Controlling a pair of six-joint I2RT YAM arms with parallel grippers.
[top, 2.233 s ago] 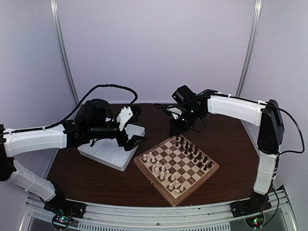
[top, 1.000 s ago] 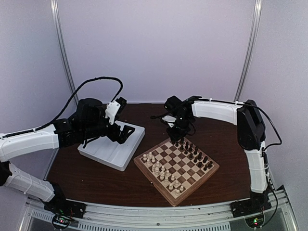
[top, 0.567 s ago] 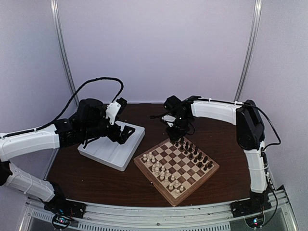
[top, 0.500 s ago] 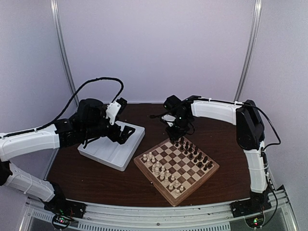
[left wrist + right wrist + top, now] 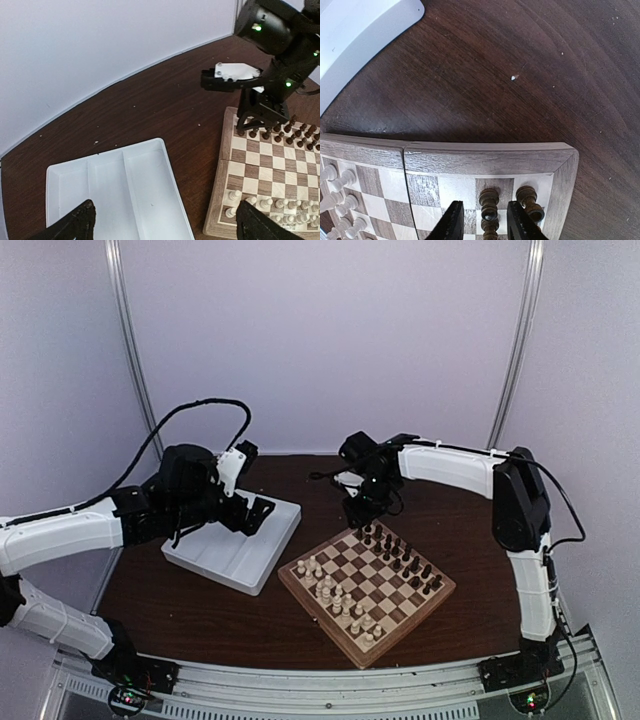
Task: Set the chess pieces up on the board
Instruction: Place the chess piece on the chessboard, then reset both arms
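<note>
The board (image 5: pixel 433 606) lies at the table's middle with the dark chess pieces (image 5: pixel 402 558) in rows along its far-right side and cream pieces on the near-left side. My right gripper (image 5: pixel 361 510) hangs over the board's far corner. In the right wrist view it (image 5: pixel 486 222) is open, its fingers (image 5: pixel 452 224) standing either side of a dark piece (image 5: pixel 489 202) on a second-row square, with small gaps. Another dark piece (image 5: pixel 529 201) stands in the corner square. My left gripper (image 5: pixel 165 215) is wide open and empty above the white tray (image 5: pixel 100 175).
The white compartment tray (image 5: pixel 215 558) sits left of the board and shows empty compartments. Cream pieces (image 5: pixel 260 205) stand near the board's edge closest to the tray. The right arm's wrist (image 5: pixel 270 30) shows in the left wrist view. Walls enclose the table at the back and sides.
The left arm drew back over the tray. The right arm swung left to the board's far corner, came down there, and has lifted slightly in the last half second.
</note>
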